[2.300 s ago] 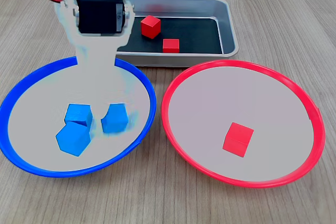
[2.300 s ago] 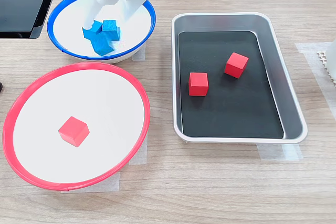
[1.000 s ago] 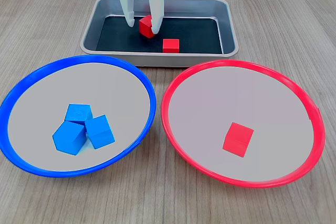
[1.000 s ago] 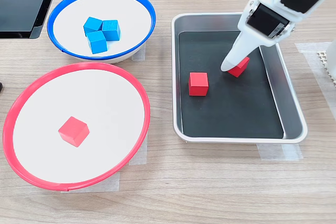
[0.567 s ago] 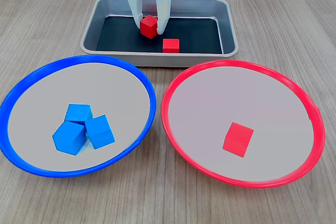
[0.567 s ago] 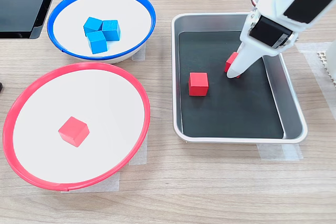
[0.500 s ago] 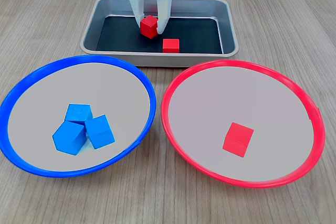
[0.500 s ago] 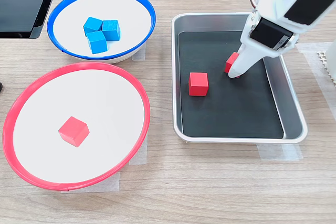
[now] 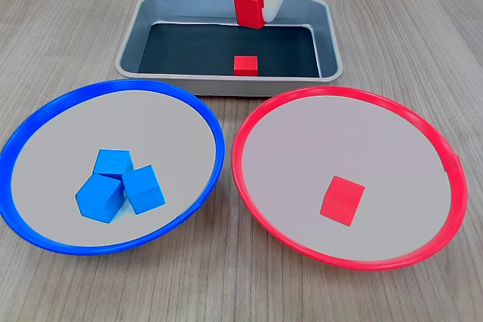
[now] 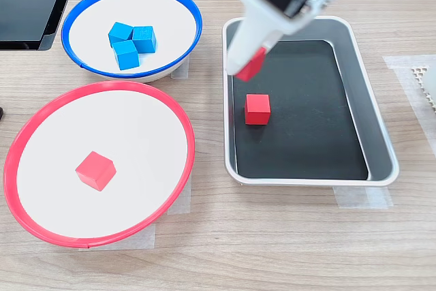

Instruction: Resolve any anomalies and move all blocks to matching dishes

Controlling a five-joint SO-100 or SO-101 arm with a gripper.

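red-rimmed round dish [image 9: 249, 122] – one small red cube [image 9: 342, 200] inside | blue-rimmed round dish [image 9: 215, 130] – three small blue cubes [image 9: 121, 185] clustered | grey metal tray [image 9: 329, 35] – one red cube [image 9: 244, 65] on black floor | white hand [image 10: 248, 67] closed on lifted red cube [image 9: 249, 7] above tray

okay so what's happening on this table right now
A single robot arm is sorting small cubes by colour. Its gripper is shut on a red block, held in the air above the metal tray. A second red block lies on the tray's black bottom. One red block sits in the red-rimmed dish, and three blue blocks are clustered in the blue-rimmed dish.
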